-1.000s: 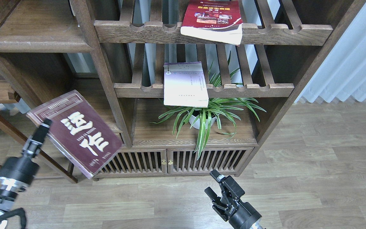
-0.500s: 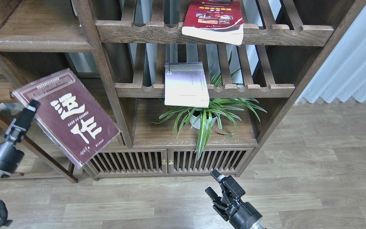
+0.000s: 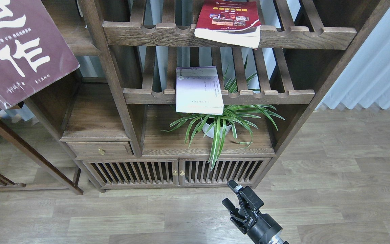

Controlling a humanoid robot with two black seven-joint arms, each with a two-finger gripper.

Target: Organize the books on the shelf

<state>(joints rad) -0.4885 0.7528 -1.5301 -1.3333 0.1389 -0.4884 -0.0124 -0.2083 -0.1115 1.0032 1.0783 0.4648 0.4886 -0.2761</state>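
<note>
The maroon book (image 3: 19,51) with big white characters fills the top left, tilted, in front of the solid dark-brown shelf (image 3: 81,49), of which only a strip of the front edge shows. My left gripper is out of view, so what holds the book is hidden. The red book (image 3: 227,22) lies on the top slatted rack, overhanging its front rail. The cream book (image 3: 198,89) with a purple top band lies on the middle slatted rack, overhanging too. My right gripper (image 3: 228,194) is open and empty, well above the floor in front of the cabinet.
A potted spider plant (image 3: 218,125) stands on the board below the cream book. A small drawer (image 3: 100,149) and slatted cabinet doors (image 3: 178,173) are below. A slanted wooden stand (image 3: 29,152) is at the left, a white curtain (image 3: 377,67) at the right.
The maroon book has risen up and to the left, from beside the cabinet to the level of the solid shelf. My left arm has left the view. The right gripper barely moved.
</note>
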